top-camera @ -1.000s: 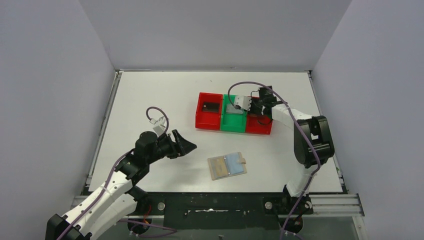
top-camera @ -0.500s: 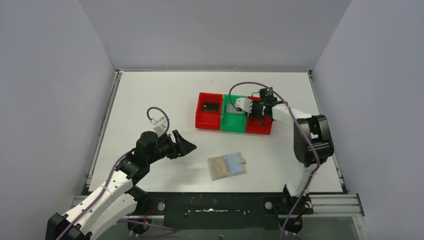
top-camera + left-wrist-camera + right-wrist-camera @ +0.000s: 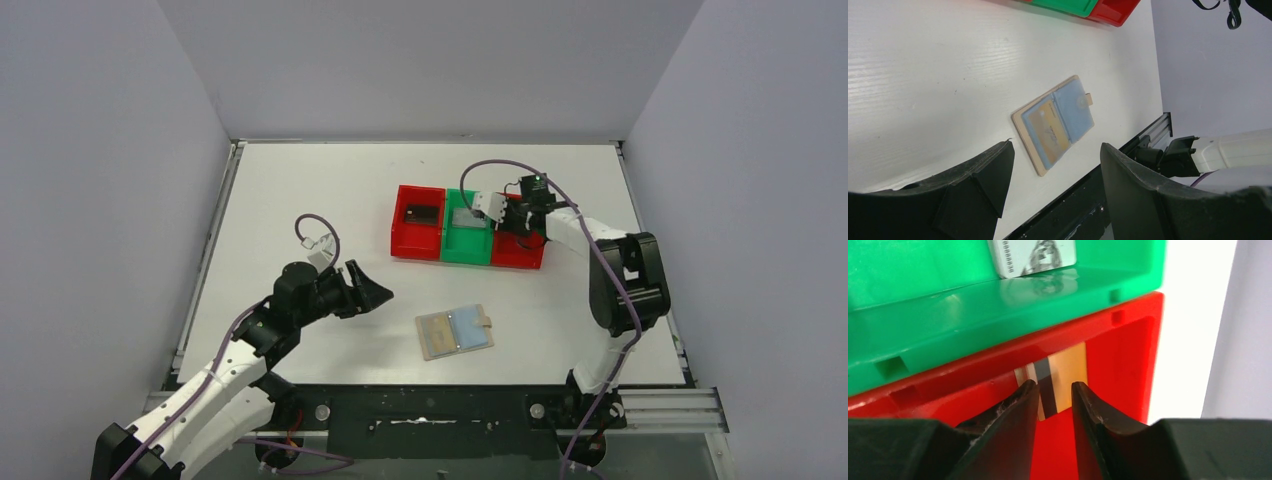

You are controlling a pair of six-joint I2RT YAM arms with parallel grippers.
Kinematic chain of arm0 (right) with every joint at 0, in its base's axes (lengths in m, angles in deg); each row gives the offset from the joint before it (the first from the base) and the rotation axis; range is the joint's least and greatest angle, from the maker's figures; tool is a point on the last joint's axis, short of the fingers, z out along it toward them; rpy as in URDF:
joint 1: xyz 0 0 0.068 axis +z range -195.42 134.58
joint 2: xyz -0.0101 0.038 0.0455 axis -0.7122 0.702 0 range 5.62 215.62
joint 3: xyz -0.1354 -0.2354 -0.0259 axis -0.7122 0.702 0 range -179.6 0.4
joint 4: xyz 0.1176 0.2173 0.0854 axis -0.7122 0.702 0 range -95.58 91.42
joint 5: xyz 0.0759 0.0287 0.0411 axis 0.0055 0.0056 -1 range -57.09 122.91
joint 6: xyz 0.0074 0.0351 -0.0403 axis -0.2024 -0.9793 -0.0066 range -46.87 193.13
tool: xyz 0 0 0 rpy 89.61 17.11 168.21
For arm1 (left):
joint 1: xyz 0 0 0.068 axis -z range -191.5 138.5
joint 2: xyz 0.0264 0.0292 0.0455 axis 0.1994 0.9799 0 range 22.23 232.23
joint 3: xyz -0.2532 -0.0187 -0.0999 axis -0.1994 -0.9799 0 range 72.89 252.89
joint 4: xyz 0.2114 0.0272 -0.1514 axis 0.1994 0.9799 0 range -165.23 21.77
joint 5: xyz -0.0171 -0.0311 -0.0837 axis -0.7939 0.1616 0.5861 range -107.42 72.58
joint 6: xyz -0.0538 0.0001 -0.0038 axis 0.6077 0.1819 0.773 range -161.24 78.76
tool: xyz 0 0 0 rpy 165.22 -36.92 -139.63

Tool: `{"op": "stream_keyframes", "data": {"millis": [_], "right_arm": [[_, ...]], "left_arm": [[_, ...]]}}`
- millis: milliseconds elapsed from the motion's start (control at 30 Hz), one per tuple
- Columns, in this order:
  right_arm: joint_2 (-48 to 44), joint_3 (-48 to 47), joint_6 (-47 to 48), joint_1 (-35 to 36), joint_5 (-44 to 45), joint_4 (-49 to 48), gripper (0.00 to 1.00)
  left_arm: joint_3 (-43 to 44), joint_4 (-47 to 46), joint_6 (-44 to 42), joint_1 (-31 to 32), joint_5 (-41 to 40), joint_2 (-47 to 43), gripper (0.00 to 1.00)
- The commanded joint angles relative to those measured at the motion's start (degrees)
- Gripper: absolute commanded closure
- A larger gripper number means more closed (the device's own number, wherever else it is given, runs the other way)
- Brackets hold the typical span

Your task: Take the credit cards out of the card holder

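The card holder (image 3: pixel 455 331) lies open on the table near the front edge, with pale blue inner panels and a tan card (image 3: pixel 435 330) in its left panel. It also shows in the left wrist view (image 3: pixel 1073 107), with the tan card (image 3: pixel 1048 132) in it. My left gripper (image 3: pixel 378 293) is open and empty, to the left of the holder and apart from it. My right gripper (image 3: pixel 1054 385) is over the right red tray (image 3: pixel 1128 350), jaws a little apart and empty. A tan card with a dark stripe (image 3: pixel 1070 372) lies in that tray just beyond the fingertips.
Three trays stand in a row at mid-table: a red one (image 3: pixel 415 241) holding a dark card (image 3: pixel 422 213), a green one (image 3: pixel 466 247) holding a white printed card (image 3: pixel 1033 257), and the right red one (image 3: pixel 520 252). Walls enclose the table on three sides.
My right gripper has shifted slightly over the right red tray. The left arm and the card holder have not moved.
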Motion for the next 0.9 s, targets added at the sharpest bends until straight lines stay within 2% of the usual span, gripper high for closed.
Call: {"op": "stream_keyframes", "data": {"millis": [0, 67, 133, 167, 233, 333, 433, 533, 600, 667, 867], "right_arm": [[-8.75, -0.22, -7.07, 1.14, -0.4, -6.04, 0.67], [-13.32, 2.01, -13.68, 1.86, -0.36, -9.67, 0.61], [-18.8, 5.24, -21.44, 2.78, 0.67, -14.16, 0.46], [-21.44, 6.64, -26.2, 3.69, 1.73, -16.03, 0.43], [-26.56, 10.05, -38.77, 6.3, 7.09, -20.34, 0.33], [-32.01, 13.18, -57.73, 9.71, 11.5, -19.52, 0.28], [-35.02, 13.54, -79.11, 10.35, 10.69, -11.56, 0.26], [-35.46, 14.29, -95.36, 10.29, 7.45, -2.16, 0.29], [-35.43, 17.08, -99.99, 11.03, 1.79, -0.94, 0.31], [-36.16, 20.96, -105.39, 12.99, 0.11, -1.67, 0.31], [-37.55, 29.5, -115.53, 23.97, 4.8, -5.77, 0.34]], "left_arm": [[2.78, -2.38, 0.08, -0.3, 0.61, -0.38, 0.37], [2.77, -2.64, 0.37, -0.26, 0.44, -0.44, 0.37], [2.7, -2.84, 0.73, -0.26, -0.13, -0.53, 0.37], [2.58, -2.92, 0.91, -0.28, -0.38, -0.62, 0.37], [2.33, -3.14, 1.43, -0.35, -1.05, -0.78, 0.37], [1.42, -3.62, 2.69, -0.31, -2.3, -1.22, 0.37], [0.82, -3.54, 3.91, -0.4, -3.03, -1.45, 0.34], [0.42, -3.71, 4.87, -0.41, -2.85, -1.09, 0.34], [0.41, -3.62, 5.14, -0.4, -2.54, -0.39, 0.34], [0.64, -3.16, 5.43, -0.41, -2.44, 0.44, 0.34], [1.04, -3.34, 5.49, -0.42, -0.81, 3.12, 0.34]]}}
